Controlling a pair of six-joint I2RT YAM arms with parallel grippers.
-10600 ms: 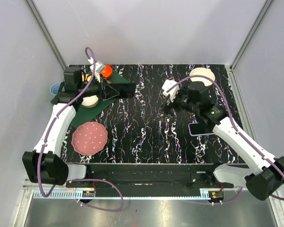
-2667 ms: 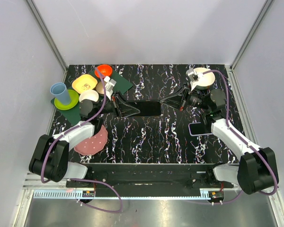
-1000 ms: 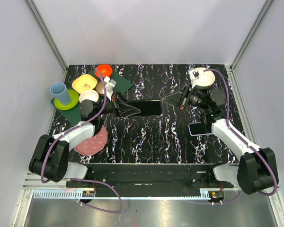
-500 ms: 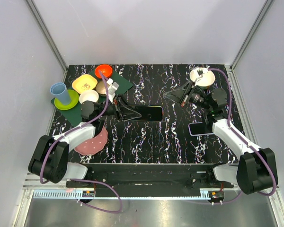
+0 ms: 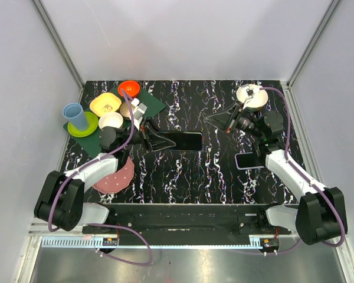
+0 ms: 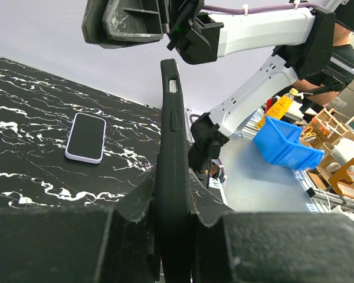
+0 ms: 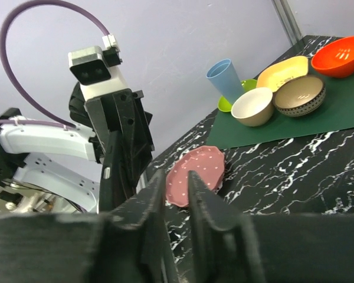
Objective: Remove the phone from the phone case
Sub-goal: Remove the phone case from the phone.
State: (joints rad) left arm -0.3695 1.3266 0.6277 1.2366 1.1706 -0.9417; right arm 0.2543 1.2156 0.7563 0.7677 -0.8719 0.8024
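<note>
the phone case (image 5: 183,141) sits mid-frame in the overhead view, a black slab with its broad face up. its left end is clamped in the left gripper (image 5: 160,141), whose jaws are pinched tight on it. the left wrist view shows it edge-on with the side buttons facing the camera, so i cannot tell whether a phone is seated inside. the right gripper (image 5: 211,120) hangs just up and right of the case's free end, apart from it. its jaws are parted only narrowly, with nothing between them.

my judgement is that one end is secured but the separation is not shown as done. the right fingers would need a hold on the free end to peel or push the case off.

a pale-rimmed phone (image 5: 249,160) lies face up on the table (image 5: 183,183) at lower right, beside the right arm. whether it came from this case i cannot say.

a pink plate (image 5: 115,177) lies at lower left under the left arm. a blue cup (image 5: 75,115), yellow dish (image 5: 105,105), orange bowl (image 5: 128,88) and white bowl (image 5: 111,119) crowd the upper left by a green mat (image 5: 150,105). a cream bowl (image 5: 251,94) sits at upper right behind the right wrist. nothing lies between the two grippers, and the crockery is well apart from the case.
</note>
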